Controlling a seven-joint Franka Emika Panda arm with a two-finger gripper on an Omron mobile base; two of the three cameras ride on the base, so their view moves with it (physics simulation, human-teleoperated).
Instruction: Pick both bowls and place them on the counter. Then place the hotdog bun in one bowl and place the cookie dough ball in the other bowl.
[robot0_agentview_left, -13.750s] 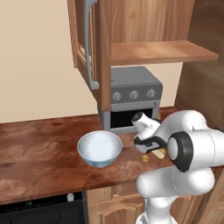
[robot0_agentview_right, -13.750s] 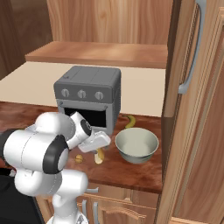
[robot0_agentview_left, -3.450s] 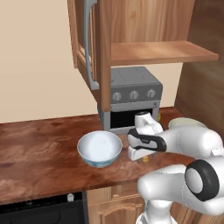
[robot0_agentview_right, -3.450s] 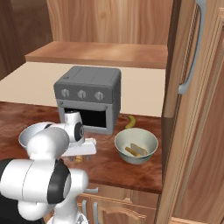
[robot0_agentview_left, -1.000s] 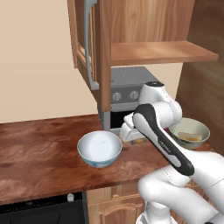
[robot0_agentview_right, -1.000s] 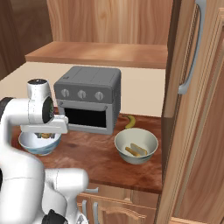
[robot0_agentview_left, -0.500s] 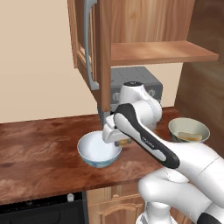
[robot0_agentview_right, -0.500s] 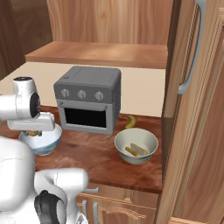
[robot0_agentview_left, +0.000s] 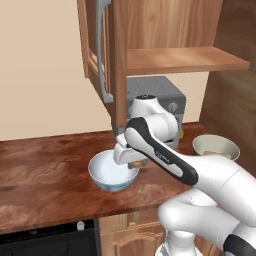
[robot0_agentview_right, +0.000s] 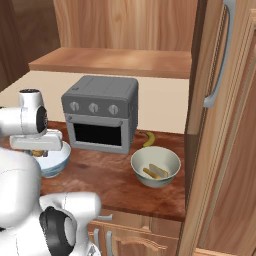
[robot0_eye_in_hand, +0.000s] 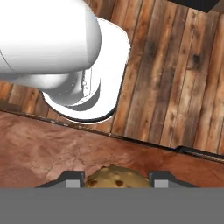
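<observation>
Cookie dough ball (robot0_eye_in_hand: 114, 176), tan and studded with dark chips, sits pinched between the two dark fingertips of the claw (robot0_eye_in_hand: 114, 180), seen from the hand camera against the glossy reddish-brown desk (robot0_eye_in_hand: 52, 148) and a plank floor beyond its edge. From the left base view, the claw (robot0_agentview_left: 136, 163) hangs over the right rim of the white bowl with blue pattern (robot0_agentview_left: 111, 172), which stands on the desk (robot0_agentview_left: 45, 175) in front of a grey toaster oven (robot0_agentview_left: 167, 102). From the right base view, the same bowl (robot0_agentview_right: 54, 161) appears just beneath the robot's wrist, with a speck of tan showing at the claw (robot0_agentview_right: 37, 153). Farther right on the desk (robot0_agentview_right: 110, 177), the pale grey-green bowl (robot0_agentview_right: 155, 167) stands well apart from the white one and holds the hotdog bun (robot0_agentview_right: 156, 171) lying on its beige inside. A yellow banana (robot0_agentview_right: 148, 138) lies behind that bowl, beside the oven (robot0_agentview_right: 102, 112). A plain wooden shelf (robot0_agentview_right: 110, 61) spans above, and a tall cabinet door (robot0_agentview_right: 220, 100) stands closed at right.
</observation>
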